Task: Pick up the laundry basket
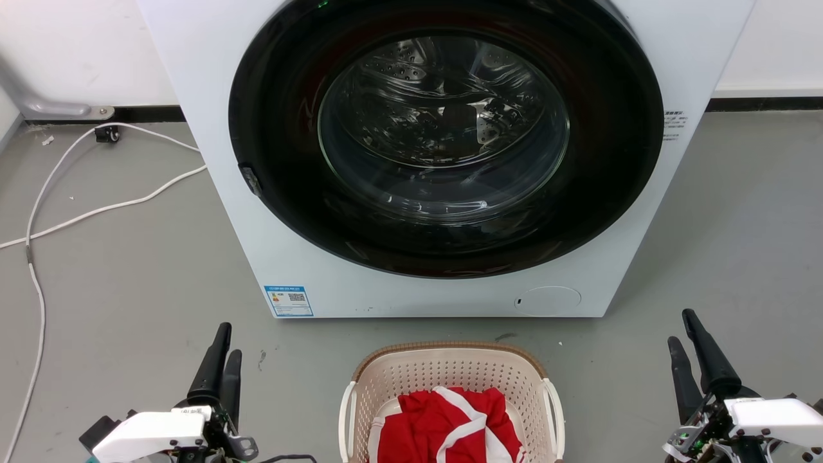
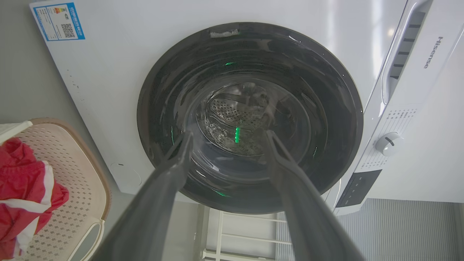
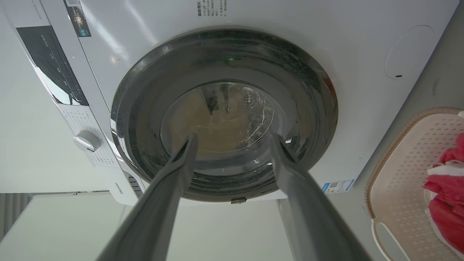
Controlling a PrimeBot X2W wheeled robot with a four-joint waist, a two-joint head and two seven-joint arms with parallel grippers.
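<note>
Here's the laundry basket [image 1: 450, 351] on the floor [image 1: 128, 289], just in front of the washer [image 1: 193, 64], red-and-white cloth [image 1: 443, 418] inside. L gripper [image 1: 229, 341] low left, R gripper [image 1: 680, 328] low right, both w/ fingers spread, holding nothing, each well apart from it
</note>
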